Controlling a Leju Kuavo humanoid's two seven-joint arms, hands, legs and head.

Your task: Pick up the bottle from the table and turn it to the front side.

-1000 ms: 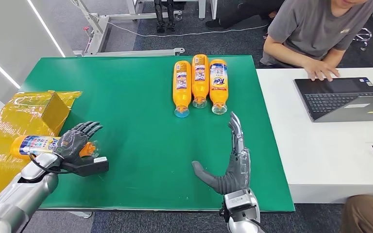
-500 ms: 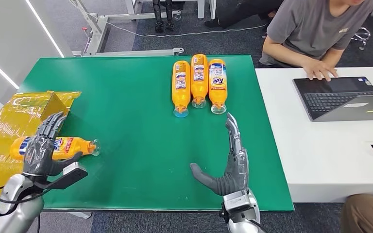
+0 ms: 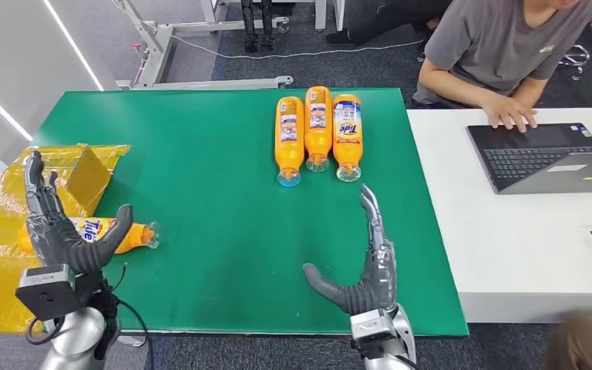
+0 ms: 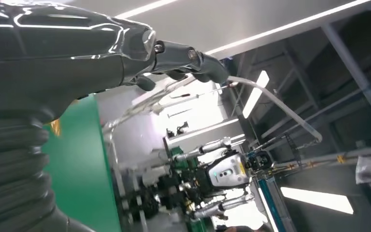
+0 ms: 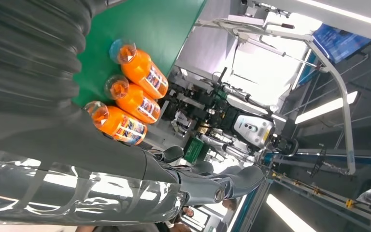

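Note:
An orange Tide bottle [image 3: 112, 233] lies on its side at the left edge of the green table [image 3: 200, 154], cap toward the table's middle, logo side up. My left hand [image 3: 58, 227] stands upright just in front of it with fingers spread and thumb out, holding nothing. My right hand [image 3: 364, 266] stands open near the front edge of the table, fingers pointing away from me, empty. Three more orange bottles [image 3: 317, 131] lie side by side at the far middle; the right wrist view shows them [image 5: 125, 99] too.
Crumpled yellow plastic wrap with a box [image 3: 54, 181] covers the table's left end. A white table [image 3: 524, 231] on the right holds a laptop [image 3: 543, 154], and a person in a grey shirt [image 3: 501, 46] rests a hand at it.
My left hand moved away from the bottle, which still lies on the table with its logo up. The hand rose and turned upright, fingers spread. The right hand barely moved.

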